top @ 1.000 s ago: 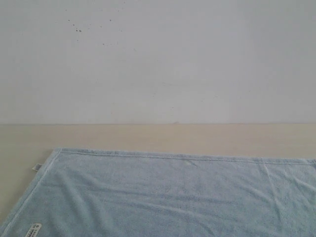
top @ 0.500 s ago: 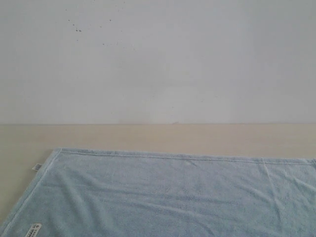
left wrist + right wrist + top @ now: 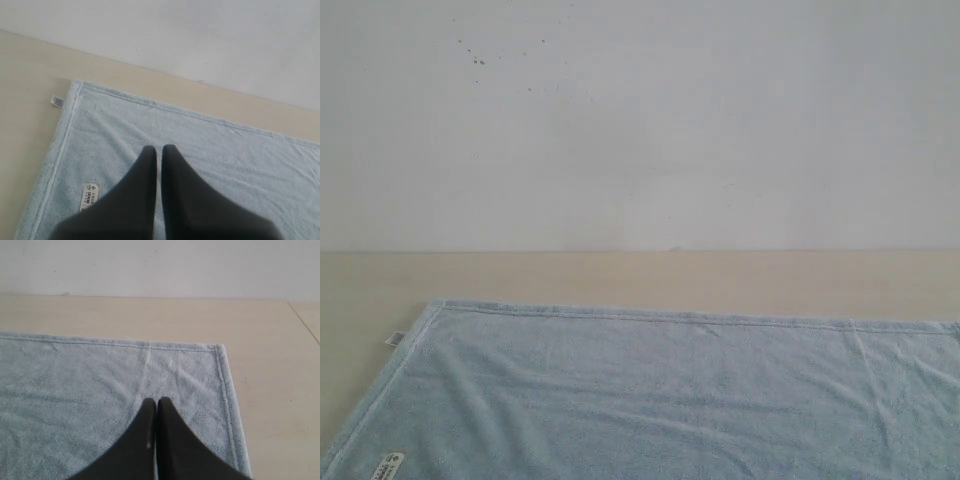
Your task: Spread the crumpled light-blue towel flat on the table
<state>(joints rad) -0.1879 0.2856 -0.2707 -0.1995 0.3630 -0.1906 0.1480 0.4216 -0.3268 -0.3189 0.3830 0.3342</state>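
Note:
The pale blue towel (image 3: 660,395) lies spread out on the beige table (image 3: 640,275), with shallow creases and its far hem straight. Its white corner label (image 3: 387,466) and side tag (image 3: 394,339) show at the left. In the left wrist view the towel (image 3: 210,150) lies under my left gripper (image 3: 159,149), which is shut with nothing between the dark fingers, above the label (image 3: 90,196). My right gripper (image 3: 156,402) is shut and empty above the towel (image 3: 75,390) near its far right corner (image 3: 218,348). Neither gripper shows in the exterior view.
A white wall (image 3: 640,120) rises behind the table's far edge. Bare table (image 3: 270,390) lies beyond the towel's right hem, with a seam line (image 3: 303,322) at the far right. A strip of table (image 3: 25,125) is bare left of the towel.

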